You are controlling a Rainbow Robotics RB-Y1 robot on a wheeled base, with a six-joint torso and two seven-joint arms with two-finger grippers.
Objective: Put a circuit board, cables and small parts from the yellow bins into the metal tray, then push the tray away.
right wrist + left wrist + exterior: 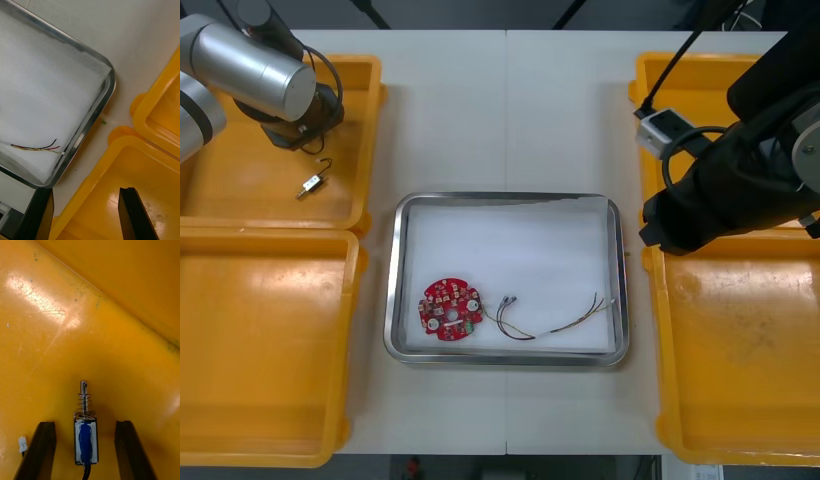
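Note:
A small metal part (85, 427), a blue-wrapped block with a spring and pin, lies on the floor of the far left yellow bin (240, 190). My left gripper (85, 423) is open, with one finger on each side of the part and neither touching it. In the front view the part (312, 183) sits just below the left wrist (302, 125). The metal tray (505, 198) holds a round red circuit board (450, 309) and a red and yellow cable (550, 320). My right gripper (88, 191) is open with nothing in it, over the rim of the near right bin (123, 180).
The near left bin (260, 350) and near right bin (740, 360) show bare floors. The right arm (710, 190) covers part of the far right bin (660, 75). A small white connector (23, 444) lies beside the left finger. The tray's corner (93, 112) is close to the right gripper.

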